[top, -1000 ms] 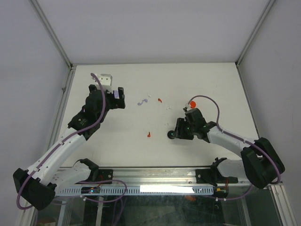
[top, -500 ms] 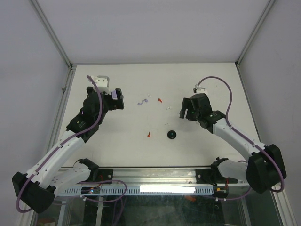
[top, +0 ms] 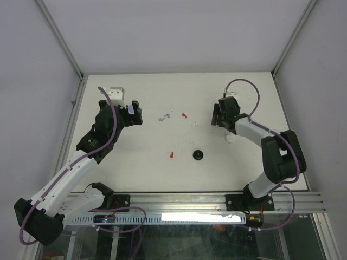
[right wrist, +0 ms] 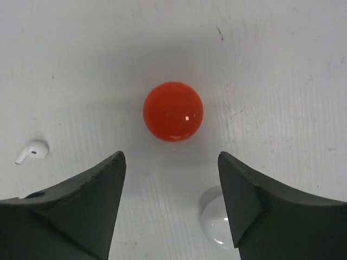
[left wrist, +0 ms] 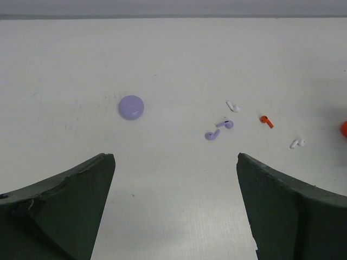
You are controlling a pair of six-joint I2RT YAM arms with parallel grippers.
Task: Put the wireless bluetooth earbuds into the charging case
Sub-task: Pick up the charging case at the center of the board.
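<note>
The earbuds lie scattered mid-table: two lavender ones, a red one, and white ones. Another red earbud lies beside the black charging case. A lavender case sits ahead of my left gripper, which is wide open and empty. My right gripper hovers open just short of the red case, touching nothing. A white case lies partly under its right finger.
The table's back edge runs past the lavender case. Metal frame posts border the table left and right. The left arm stretches over the left half of the table.
My right gripper has let go of the black case, opened, and swung back and to the right over the red case. The black case stays put. The left arm has barely moved.
</note>
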